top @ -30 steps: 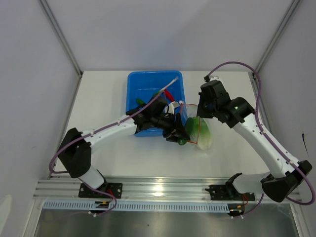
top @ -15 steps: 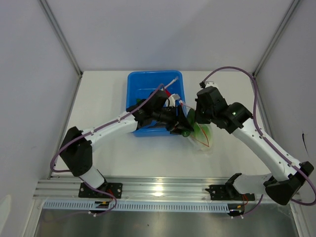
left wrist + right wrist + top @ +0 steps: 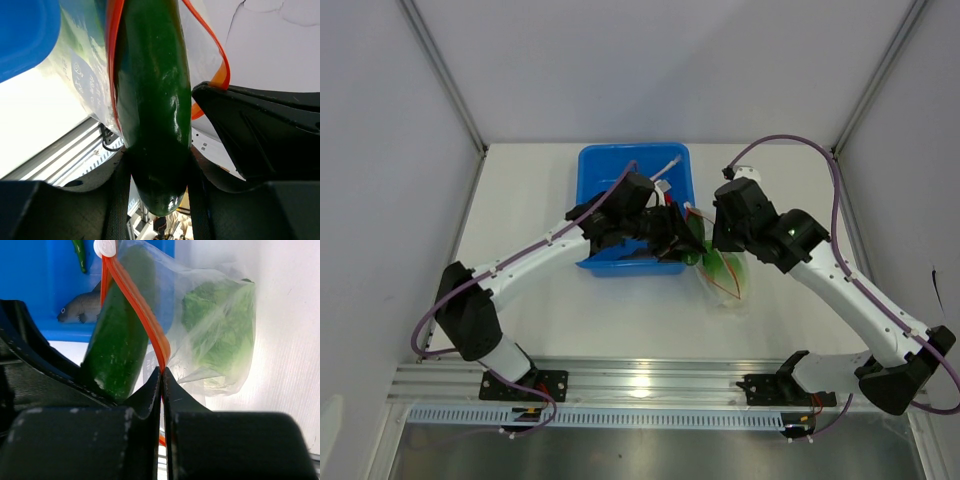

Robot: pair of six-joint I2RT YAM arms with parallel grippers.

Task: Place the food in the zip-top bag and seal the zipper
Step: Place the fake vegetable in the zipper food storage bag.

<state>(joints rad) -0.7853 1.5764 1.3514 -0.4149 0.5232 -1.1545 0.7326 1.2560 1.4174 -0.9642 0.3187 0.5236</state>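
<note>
- One dark green pod is clamped in the left gripper, with its far end set between the zipper strips.
- The zipper is pinched by the closed right gripper.
- The zip-top bag is held just beside the blue bin.
- A cabbage is seen inside the bag.

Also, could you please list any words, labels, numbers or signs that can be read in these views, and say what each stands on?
On the zip-top bag: pale printed lines and a round symbol on the clear plastic, too blurred to read.
On the dark green pod, the zipper and the blue bin: no text visible.
</note>
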